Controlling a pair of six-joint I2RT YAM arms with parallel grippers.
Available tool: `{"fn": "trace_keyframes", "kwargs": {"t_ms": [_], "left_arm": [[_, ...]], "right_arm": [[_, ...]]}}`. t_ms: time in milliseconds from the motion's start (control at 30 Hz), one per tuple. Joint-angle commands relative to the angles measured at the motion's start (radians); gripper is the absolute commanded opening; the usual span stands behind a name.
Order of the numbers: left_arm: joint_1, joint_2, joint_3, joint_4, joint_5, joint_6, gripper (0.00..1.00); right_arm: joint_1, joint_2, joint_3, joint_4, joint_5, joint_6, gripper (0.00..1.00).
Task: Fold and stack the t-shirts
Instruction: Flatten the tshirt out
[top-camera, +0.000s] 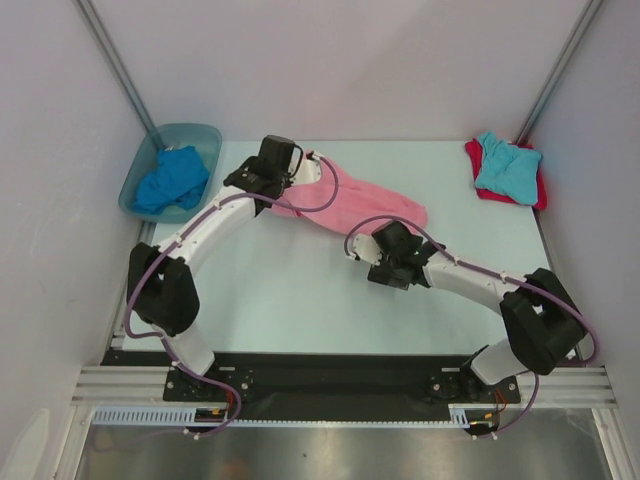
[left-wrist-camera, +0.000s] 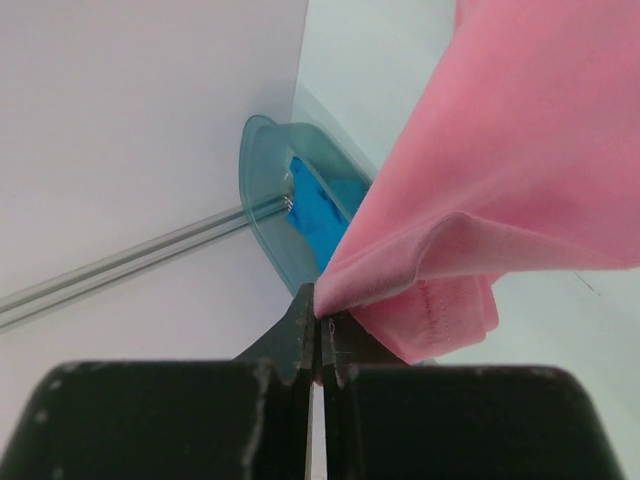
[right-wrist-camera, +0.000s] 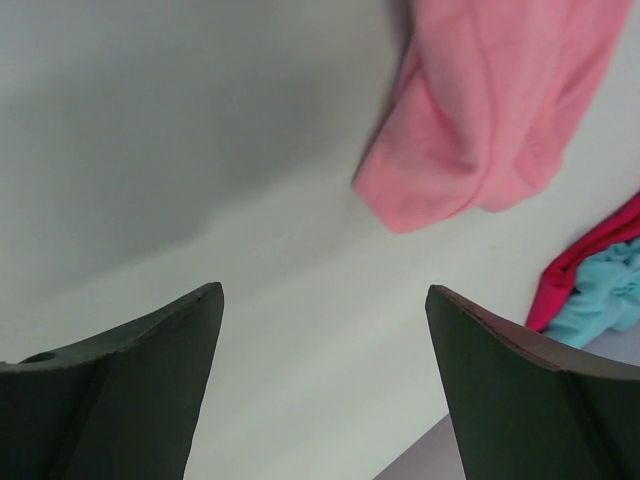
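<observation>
Left gripper (left-wrist-camera: 317, 318): jaws pinched tight on a folded hem edge of the pink t-shirt (left-wrist-camera: 520, 150), and the cloth runs straight off the tips.
Right gripper (right-wrist-camera: 325, 300): fingers spread wide with nothing between them, hovering over bare table (right-wrist-camera: 250, 200).
Pink t-shirt: stretched in a slanting band across the far middle of the table. One end is clamped in the left gripper. The other, rounded end lies just ahead of the right gripper, not touching it.
Blue t-shirt (top-camera: 172, 178): crumpled inside the tub (top-camera: 135, 190) in the far left corner, just beyond the left gripper.
Turquoise t-shirt (top-camera: 508, 165): lying on top of the red t-shirt (top-camera: 487, 192) in the far right corner, well apart from both grippers.
</observation>
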Motion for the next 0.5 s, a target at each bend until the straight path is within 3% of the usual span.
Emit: {"fn": "trace_keyframes", "kwargs": {"t_ms": [0,467], "left_arm": [[0.006,-0.02,0.069,0.017,-0.041,-0.016,0.0],[0.006,-0.06,0.081,0.019,-0.064,-0.005,0.0]], "right_arm": [[0.007,0.01,-0.028,0.059,-0.014,0.036,0.88],[-0.008,0.167,-0.057,0.28,0.026,0.009,0.88]]}}
